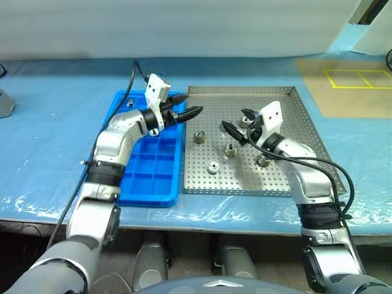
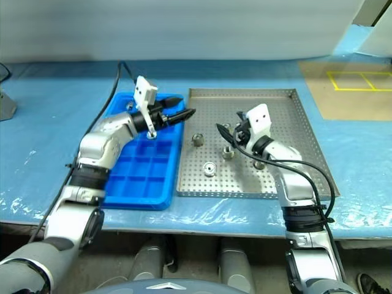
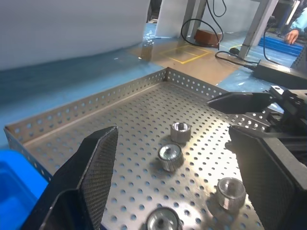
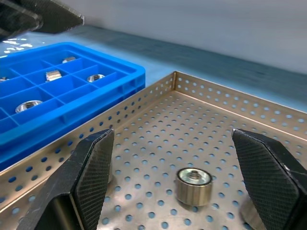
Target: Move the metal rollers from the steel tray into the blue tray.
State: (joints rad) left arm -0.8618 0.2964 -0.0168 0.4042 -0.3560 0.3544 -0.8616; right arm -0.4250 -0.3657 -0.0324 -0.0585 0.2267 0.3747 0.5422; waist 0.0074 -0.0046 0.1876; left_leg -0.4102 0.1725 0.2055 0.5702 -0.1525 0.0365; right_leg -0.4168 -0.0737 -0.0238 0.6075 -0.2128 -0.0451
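On the steel tray [image 1: 294, 177], the metal rollers [image 1: 213, 166] stand scattered across the perforated floor's middle, most with their bore pointing up, apart from each other and from the low rim. The right gripper [image 1: 237, 126] hovers above them, fingers spread wide and empty. The left gripper [image 1: 187, 105] is open too, holding nothing, over the seam between the blue tray [image 1: 150, 197] and the steel tray. Five rollers already lie in the blue tray's far compartments.
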